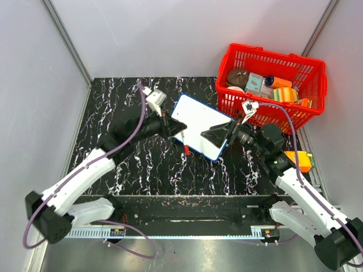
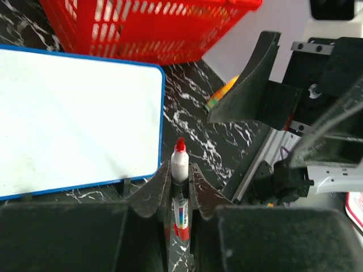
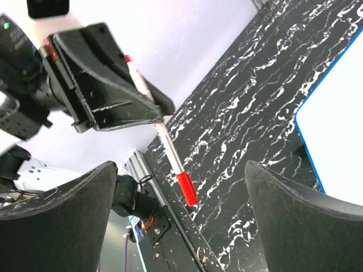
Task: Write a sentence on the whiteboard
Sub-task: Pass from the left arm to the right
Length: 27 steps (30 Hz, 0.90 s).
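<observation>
Count for that frame:
- small rectangular whiteboard with a thin blue frame: there was 1
- white-barrelled marker with a red tip: 1
- red plastic mesh basket: 1
- items seen in it: at least 5, namely a brown round lump, teal box, orange tube with a dark cap, striped roll and white tub. The rest overlapped, so the total couldn't be told
- orange carton outside the basket: 1
- white-and-black arms: 2, each with 1 black two-finger gripper: left gripper, right gripper
- black marbled tabletop: 1

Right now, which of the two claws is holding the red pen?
The left gripper, shut on the red marker; the right gripper stands wide open, holding nothing.
</observation>
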Tool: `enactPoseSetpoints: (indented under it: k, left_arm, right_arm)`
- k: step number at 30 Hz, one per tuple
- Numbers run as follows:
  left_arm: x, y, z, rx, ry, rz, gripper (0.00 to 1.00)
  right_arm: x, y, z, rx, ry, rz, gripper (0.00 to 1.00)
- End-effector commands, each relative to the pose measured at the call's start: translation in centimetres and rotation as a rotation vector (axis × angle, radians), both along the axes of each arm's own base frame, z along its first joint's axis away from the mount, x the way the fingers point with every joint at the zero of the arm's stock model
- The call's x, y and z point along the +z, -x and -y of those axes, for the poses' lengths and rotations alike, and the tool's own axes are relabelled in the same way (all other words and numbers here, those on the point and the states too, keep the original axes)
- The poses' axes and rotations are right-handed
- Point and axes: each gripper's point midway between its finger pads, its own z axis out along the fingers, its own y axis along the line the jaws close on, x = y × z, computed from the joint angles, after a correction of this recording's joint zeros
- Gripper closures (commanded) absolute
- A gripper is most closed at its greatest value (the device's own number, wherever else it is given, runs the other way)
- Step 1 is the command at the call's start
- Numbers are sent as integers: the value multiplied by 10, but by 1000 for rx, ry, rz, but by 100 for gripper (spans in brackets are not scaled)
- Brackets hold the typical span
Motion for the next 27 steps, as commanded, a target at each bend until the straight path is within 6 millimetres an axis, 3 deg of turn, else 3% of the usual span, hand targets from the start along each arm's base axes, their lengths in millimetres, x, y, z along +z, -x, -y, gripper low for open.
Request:
enactPoseSetpoints:
  k: [1, 2, 3, 5, 6, 7, 8, 9, 15, 22, 27]
  left_arm:
    - [65, 3, -30, 147, 213, 190, 100]
    - [59, 6, -32, 148, 231, 193, 100]
    - [79, 14, -37, 150, 305, 227, 100]
    - [78, 16, -41, 169, 362, 216, 100]
    - [96, 23, -45, 164, 454, 232, 100]
    - [100, 25, -47, 162, 500, 235, 100]
    - [89, 25, -47, 162, 525, 218, 100]
    - [110, 34, -51, 140, 627, 257, 100]
    - [129, 47, -58, 79, 844, 322, 100]
    - [141, 55, -46, -37, 906, 343, 100]
    - [136, 49, -41, -31, 887, 344, 100]
  right_arm:
    - [24, -1, -3, 0, -106, 35, 0]
    - [26, 0, -3, 11, -117, 37, 0]
    - [30, 2, -7, 41, -132, 48, 0]
    - [39, 7, -10, 81, -180, 69, 0]
    - [39, 9, -14, 111, -196, 66, 0]
    - [37, 11, -15, 131, -228, 36, 0]
    - [47, 15, -15, 153, -264, 79, 1]
    - [43, 16, -18, 180, -279, 46, 2]
    - [61, 33, -27, 303, -347, 80, 7]
    - [66, 40, -37, 355, -396, 56, 9]
    - [71, 46, -39, 401, -459, 50, 14]
